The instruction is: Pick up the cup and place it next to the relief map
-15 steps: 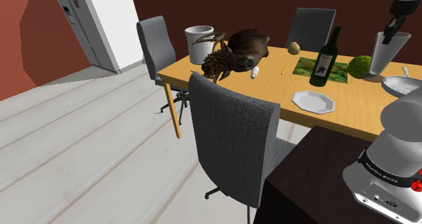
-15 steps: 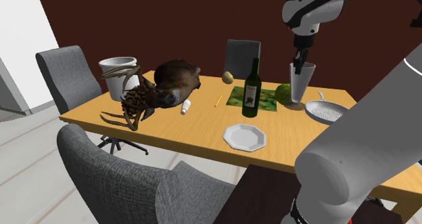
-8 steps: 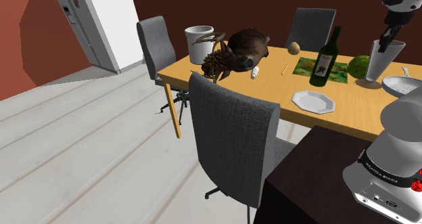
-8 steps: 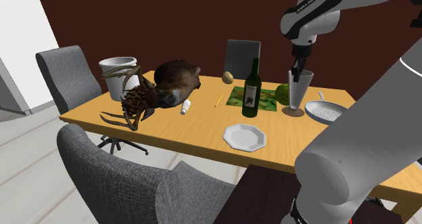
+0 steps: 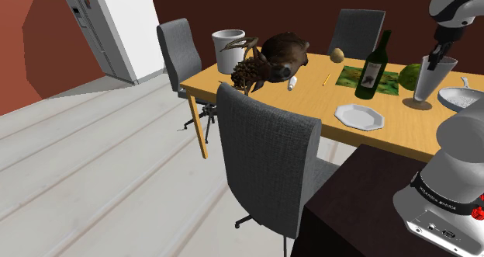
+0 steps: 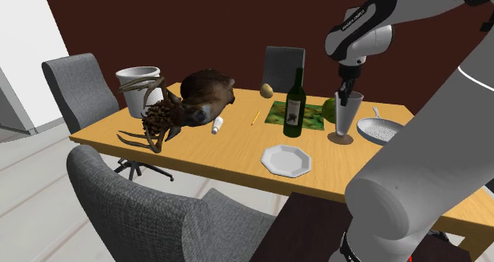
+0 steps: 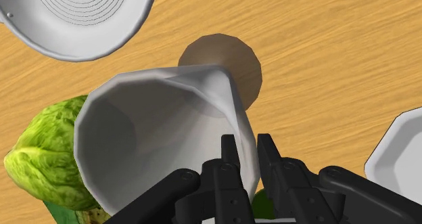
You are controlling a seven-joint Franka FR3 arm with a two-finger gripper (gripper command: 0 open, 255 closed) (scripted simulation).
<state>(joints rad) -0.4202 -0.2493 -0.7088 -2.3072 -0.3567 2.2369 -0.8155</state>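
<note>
The cup (image 5: 426,80) is a tall pale grey tumbler on a round brown foot. My gripper (image 5: 436,60) is shut on its rim, one finger inside the wall and one outside, as the wrist view shows (image 7: 247,147). The cup (image 6: 346,115) stands upright with its foot at or just above the tabletop, between a green leafy ball (image 6: 330,108) and a frying pan (image 6: 378,129). In the wrist view I look into the cup (image 7: 149,131) from above. The relief map (image 5: 359,78) is a flat green sheet lying under a wine bottle (image 5: 374,67), a short way off to the shoulder view's left of the cup.
A white plate (image 5: 360,116) lies toward the table's (image 5: 264,100) front edge from the map. A pencil (image 5: 326,80), a small white bottle (image 5: 292,82), a brown animal figure with antlers (image 5: 271,60) and a white bucket (image 5: 227,46) lie farther along. Grey chairs (image 5: 267,166) surround the table.
The gripper has carried the cup down and toward the shoulder view's left, from behind the pan to the tabletop beside the green ball, nearer the map.
</note>
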